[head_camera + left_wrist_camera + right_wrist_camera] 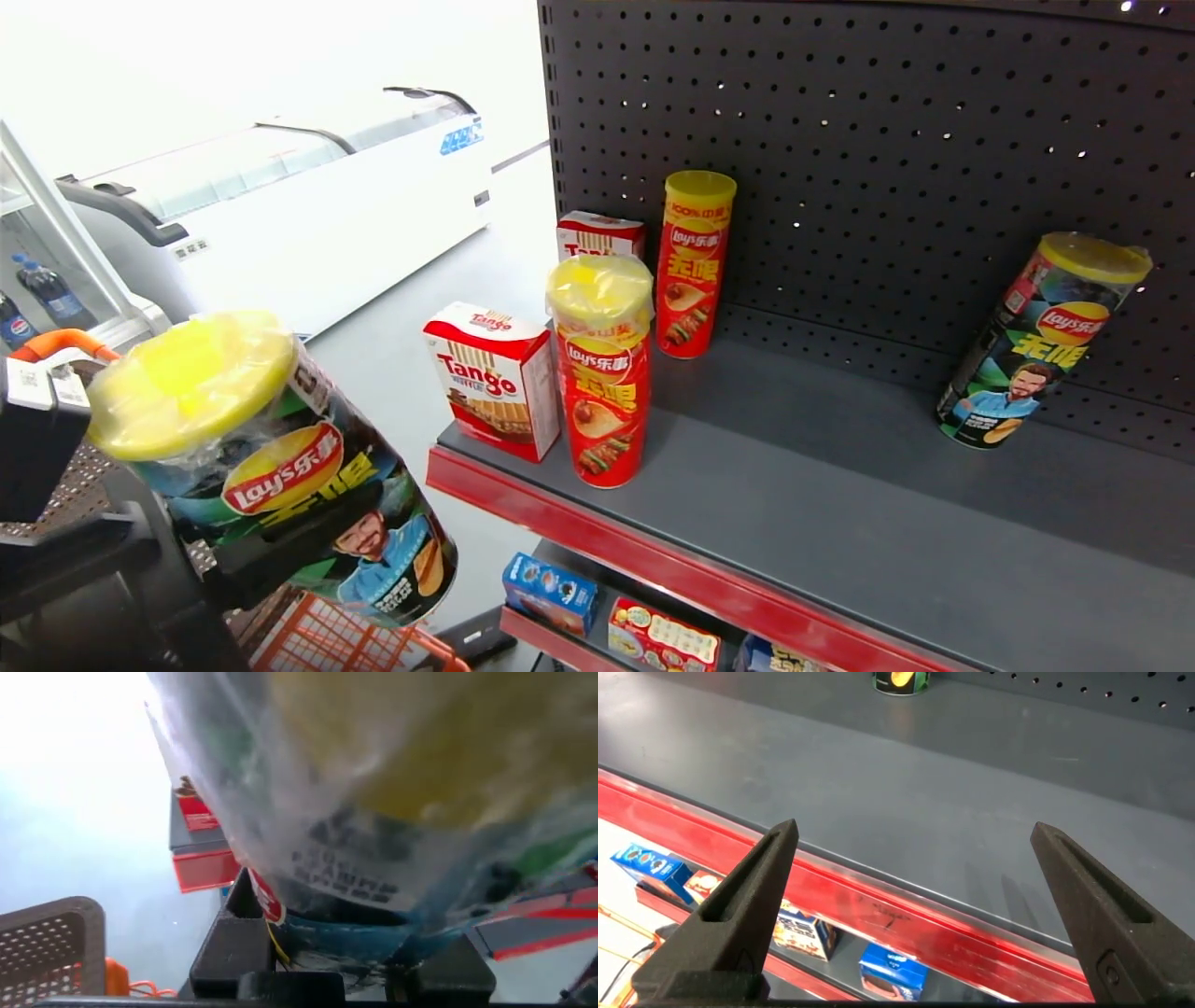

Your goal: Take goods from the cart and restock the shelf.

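My left gripper (266, 560) is shut on a green-and-black chip can with a yellow lid (280, 467), held tilted at the lower left above the orange cart (345, 639). Up close, the can (374, 793) sits between the black fingers (234, 947). The grey shelf (840, 495) with a red front strip lies to the right. A matching can (1041, 341) leans on the pegboard at the shelf's far right, and its base (901, 681) appears in the right wrist view. My right gripper (915, 835) is open and holds nothing, over the shelf's front edge (906, 905).
Two red chip cans (602, 373) (693, 266) and two wafer boxes (495, 378) (599, 235) stand at the shelf's left end. The shelf's middle is bare. Boxed goods (551, 593) lie on the lower shelf. A white chest freezer (299, 205) stands behind.
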`<state>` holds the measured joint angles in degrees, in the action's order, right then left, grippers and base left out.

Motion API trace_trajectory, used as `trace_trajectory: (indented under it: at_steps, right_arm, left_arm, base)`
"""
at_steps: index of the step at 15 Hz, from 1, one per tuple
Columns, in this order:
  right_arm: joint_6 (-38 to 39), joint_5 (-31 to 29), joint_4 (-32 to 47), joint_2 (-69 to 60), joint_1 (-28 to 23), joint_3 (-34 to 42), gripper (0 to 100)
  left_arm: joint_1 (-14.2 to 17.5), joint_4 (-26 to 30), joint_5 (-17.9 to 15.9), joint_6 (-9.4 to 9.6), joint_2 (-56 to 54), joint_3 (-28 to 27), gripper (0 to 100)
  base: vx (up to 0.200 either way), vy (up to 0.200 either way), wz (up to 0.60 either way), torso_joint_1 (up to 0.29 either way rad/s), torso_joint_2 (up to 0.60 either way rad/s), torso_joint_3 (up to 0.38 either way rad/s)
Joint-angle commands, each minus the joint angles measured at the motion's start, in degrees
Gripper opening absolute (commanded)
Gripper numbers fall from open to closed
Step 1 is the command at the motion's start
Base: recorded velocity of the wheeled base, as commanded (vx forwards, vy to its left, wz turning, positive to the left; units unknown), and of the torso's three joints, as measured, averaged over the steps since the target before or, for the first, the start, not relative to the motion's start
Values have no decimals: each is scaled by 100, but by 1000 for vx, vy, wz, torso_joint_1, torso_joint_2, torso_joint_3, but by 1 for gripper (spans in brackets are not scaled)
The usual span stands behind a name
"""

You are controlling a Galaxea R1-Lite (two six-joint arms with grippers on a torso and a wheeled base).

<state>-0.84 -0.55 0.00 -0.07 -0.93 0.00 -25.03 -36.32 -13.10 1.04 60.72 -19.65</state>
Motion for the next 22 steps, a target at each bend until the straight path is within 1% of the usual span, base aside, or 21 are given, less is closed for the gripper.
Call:
trace_trajectory:
  at_steps: [1, 3, 15, 21, 22]
  right_arm:
    - [-4, 2, 0, 7, 5, 0, 100]
    - [-4, 2, 0, 7, 5, 0, 100]
    - [-4, 2, -9, 7, 5, 0, 100]
    - [-4, -7, 0, 7, 5, 0, 100]
    - [-4, 2, 0, 7, 5, 0, 100]
  left_arm:
    - [-239, -7, -8, 19, -78, 111, 0]
    - [-345, -7, 1, 28, -69, 207, 0]
    - [-354, -16, -8, 37, -60, 207, 0]
    - [-301, -16, 1, 28, -69, 216, 0]
    - [-301, -16, 1, 28, -60, 216, 0]
  base:
    - [0, 0, 0, 0, 0, 0]
    - [0, 0, 0, 0, 0, 0]
    - [0, 0, -600, 1, 2, 3]
    - [0, 0, 0, 0, 0, 0]
    - [0, 0, 600, -2, 2, 2]
